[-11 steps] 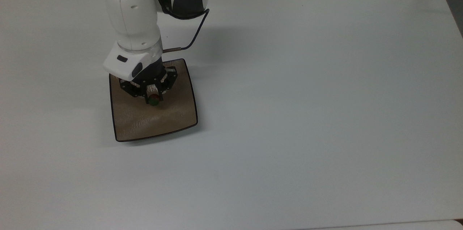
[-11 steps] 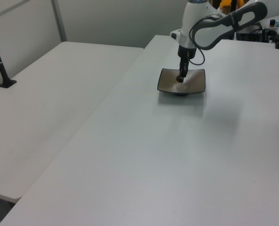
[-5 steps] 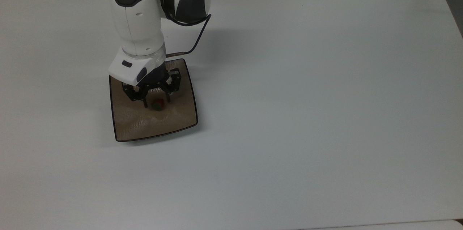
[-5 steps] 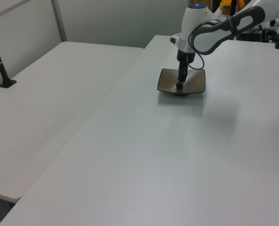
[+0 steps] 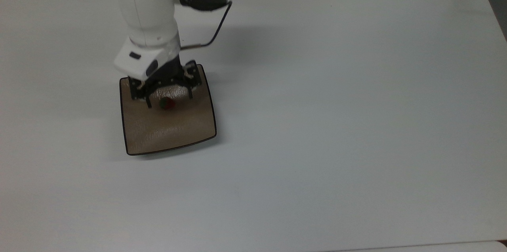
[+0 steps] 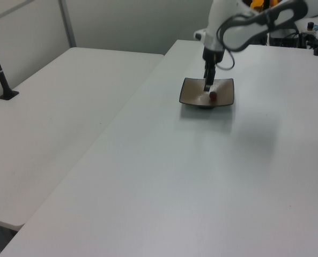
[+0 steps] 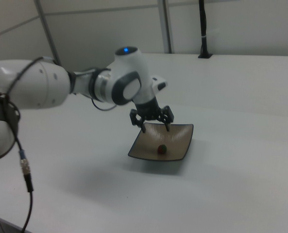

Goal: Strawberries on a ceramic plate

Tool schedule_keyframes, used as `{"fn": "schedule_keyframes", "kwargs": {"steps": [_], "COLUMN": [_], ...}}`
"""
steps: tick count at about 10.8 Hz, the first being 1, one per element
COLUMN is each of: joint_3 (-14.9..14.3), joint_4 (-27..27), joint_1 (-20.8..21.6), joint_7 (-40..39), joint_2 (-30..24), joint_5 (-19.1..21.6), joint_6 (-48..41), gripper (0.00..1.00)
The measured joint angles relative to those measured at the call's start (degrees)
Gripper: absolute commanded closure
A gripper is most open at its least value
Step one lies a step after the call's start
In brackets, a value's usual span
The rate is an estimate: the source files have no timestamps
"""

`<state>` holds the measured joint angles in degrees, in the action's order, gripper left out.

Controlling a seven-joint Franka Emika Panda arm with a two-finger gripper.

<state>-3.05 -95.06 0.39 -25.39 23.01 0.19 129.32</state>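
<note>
1. Glossy tan-brown glaze, streaked and edged with a thin dark rim, marks the square ceramic plate (image 5: pixel 170 125) with rounded corners that we see lying on the plain white table (image 5: pixel 336 105).
2. We find the tiny dark-red strawberry (image 5: pixel 167 103) with its green cap resting on the plate's surface, in the half nearer the arm in the top view; it also shows on the plate in the right view (image 7: pixel 160 149) and in the left view (image 6: pixel 213 96).
3. The black two-finger gripper (image 5: pixel 168 99) of the white Panda arm (image 5: pixel 148 10) hangs just above the berry with its two fingers spread wide, one to each side, holding nothing.
4. In the right view we see the gripper (image 7: pixel 155 127) clearly above the plate (image 7: pixel 180 143), with open air between the fingertips and the berry, so the two are apart.
5. We judge the placing step done: the berry lies free on the plate, and the step in hand is the release and clearing away.
6. The next move, in our view, calls for a straight rise clear of the plate, keeping the fingers off the rim and the berry so that nothing is nudged or rolled.
</note>
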Motion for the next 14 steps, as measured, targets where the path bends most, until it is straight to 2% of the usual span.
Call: {"fn": "schedule_keyframes", "kwargs": {"steps": [3,6,8,11,14], "joint_3": [0.0,0.0,0.0,0.1,2.9], "joint_4": [0.5,0.3,0.2,0.2,-0.2], "joint_1": [0.0,0.4,3.1,7.1,8.7], "joint_7": [3.0,11.0,16.6,24.9,27.2], "joint_2": [-11.9,-21.0,-23.8,-25.3,-25.3], "joint_5": [0.0,0.1,0.3,0.8,1.6], "joint_6": [-17.7,-27.9,-31.7,-33.3,-33.3], "gripper": [0.0,0.0,0.0,0.0,0.0]}}
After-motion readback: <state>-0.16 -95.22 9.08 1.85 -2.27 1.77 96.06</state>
